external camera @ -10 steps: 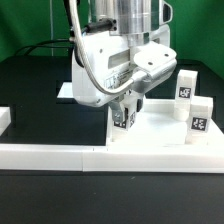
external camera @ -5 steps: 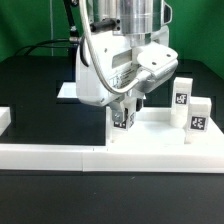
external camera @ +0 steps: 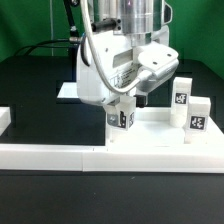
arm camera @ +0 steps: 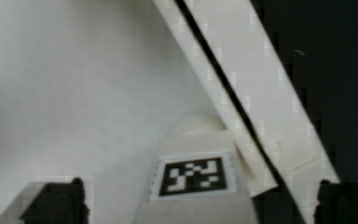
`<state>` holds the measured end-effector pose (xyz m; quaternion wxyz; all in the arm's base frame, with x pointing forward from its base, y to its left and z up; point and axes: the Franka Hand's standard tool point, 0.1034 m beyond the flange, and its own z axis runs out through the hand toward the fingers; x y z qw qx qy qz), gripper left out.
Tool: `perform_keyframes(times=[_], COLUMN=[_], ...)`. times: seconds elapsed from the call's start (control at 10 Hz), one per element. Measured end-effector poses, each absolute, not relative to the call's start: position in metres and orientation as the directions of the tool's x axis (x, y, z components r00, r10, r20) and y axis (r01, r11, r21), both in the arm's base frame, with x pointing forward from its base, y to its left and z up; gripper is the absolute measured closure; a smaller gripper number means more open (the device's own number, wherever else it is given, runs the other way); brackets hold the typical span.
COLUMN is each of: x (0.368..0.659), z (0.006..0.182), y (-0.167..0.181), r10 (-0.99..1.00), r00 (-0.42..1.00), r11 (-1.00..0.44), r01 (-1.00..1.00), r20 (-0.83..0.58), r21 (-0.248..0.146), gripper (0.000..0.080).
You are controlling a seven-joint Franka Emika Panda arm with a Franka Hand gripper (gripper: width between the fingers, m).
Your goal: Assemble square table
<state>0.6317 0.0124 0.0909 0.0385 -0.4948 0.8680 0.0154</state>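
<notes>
Since half a second ago I see the gripper (external camera: 122, 106) spread wide off the small white tagged plastic leg (external camera: 122, 120) standing in the white square plastic tabletop (external camera: 150, 124) corner, so I'd lift straight up to avoid knocking it; jaws hold nothing.

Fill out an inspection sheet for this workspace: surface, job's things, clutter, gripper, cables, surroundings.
Surface: black table, white border rail along the front.
Job's things: tabletop lying flat; one tagged leg upright under the gripper, two more legs standing at the exterior view's right.
Clutter: nothing seen.
Gripper: gripper open, its fingers either side of the leg.
Cables: a dark cable behind the arm.
Surroundings: green backdrop.
</notes>
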Motion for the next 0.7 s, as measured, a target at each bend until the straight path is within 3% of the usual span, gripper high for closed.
perform_keyframes(times=[0.1,0.2,0.7], x=[0.6398,0.6394,0.6375], z=[0.1201,0.1276,0.1218], y=[0.011,0.0086,0.0096], r10=[-0.856,-0.856,-0.859], r00=[-0.502,-0.499,-0.495], r11=[0.51,0.508,0.503], r01=[-0.86,-0.86,-0.864], r20=[-0.126,-0.136,-0.128], r21=[-0.035,-0.04,-0.034], gripper=[0.0151,0.015,0.015])
